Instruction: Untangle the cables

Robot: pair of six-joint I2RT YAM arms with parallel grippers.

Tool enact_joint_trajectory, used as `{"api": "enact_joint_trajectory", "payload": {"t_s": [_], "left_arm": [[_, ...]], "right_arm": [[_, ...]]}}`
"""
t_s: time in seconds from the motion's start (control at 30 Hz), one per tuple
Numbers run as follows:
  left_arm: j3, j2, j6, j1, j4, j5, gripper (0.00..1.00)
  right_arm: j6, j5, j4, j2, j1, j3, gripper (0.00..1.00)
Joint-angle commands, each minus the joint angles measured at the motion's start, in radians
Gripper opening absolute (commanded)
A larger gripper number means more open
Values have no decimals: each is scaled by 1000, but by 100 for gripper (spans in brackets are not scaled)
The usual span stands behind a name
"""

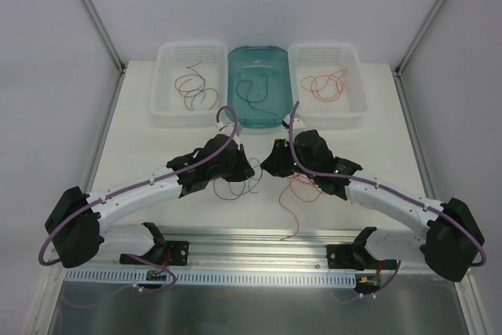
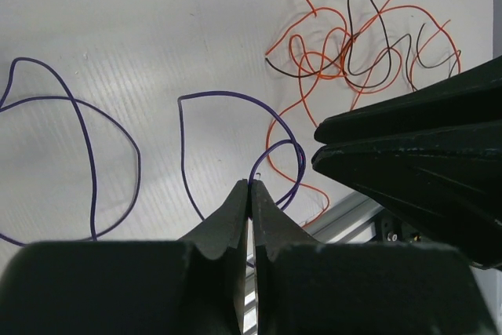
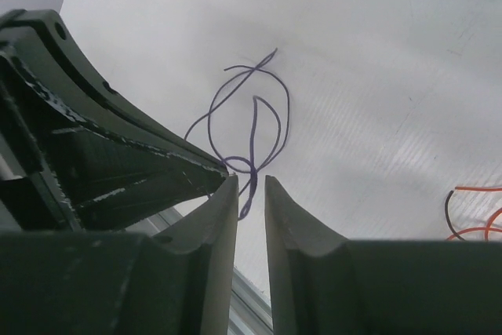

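Observation:
A purple cable (image 2: 223,92) curls over the white table. My left gripper (image 2: 251,186) is shut, and this cable's end sits at its tips. In the top view the left gripper (image 1: 249,169) and right gripper (image 1: 271,165) nearly meet at mid-table. My right gripper (image 3: 251,182) is open by a narrow gap, and the same cable (image 3: 287,111) hangs down into that gap without being pinched. A tangle of red-orange cables (image 2: 321,56) (image 1: 302,192) with dark brown ones (image 2: 353,45) lies beyond, under the right arm. Dark cables (image 1: 235,190) lie below the left gripper.
Three bins stand at the back: a clear one (image 1: 165,103) with brown cables, a teal one (image 1: 235,111) with a dark cable, and a clear one (image 1: 357,103) with red-orange cables. An aluminium rail (image 1: 259,250) runs along the near edge.

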Motion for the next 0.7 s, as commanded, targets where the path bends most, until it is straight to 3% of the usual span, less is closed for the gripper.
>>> {"api": "enact_joint_trajectory", "payload": {"t_s": [0.0, 0.67], "left_arm": [[2, 4, 100, -9, 34, 49, 0], [-4, -14, 122, -9, 37, 15, 0]], "right_arm": [[-50, -21, -30, -25, -7, 77, 24], [-40, -37, -78, 26, -10, 79, 23]]}}
